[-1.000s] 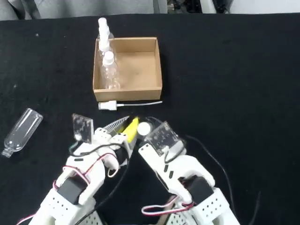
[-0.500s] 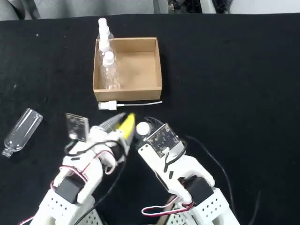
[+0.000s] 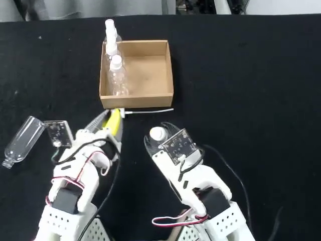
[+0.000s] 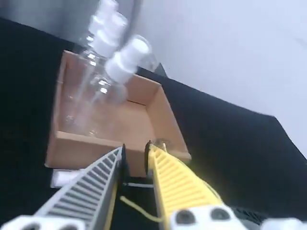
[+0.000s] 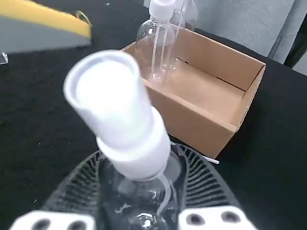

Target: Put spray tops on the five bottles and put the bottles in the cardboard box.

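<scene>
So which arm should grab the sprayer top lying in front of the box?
Left. The left hand is open, with its tips right at the spray top by the cardboard box. The right hand is full, shut on a capped bottle.

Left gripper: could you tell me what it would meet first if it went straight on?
Most likely the cardboard box or the bottles in it, passing over the loose spray top; depth is unclear.
</scene>
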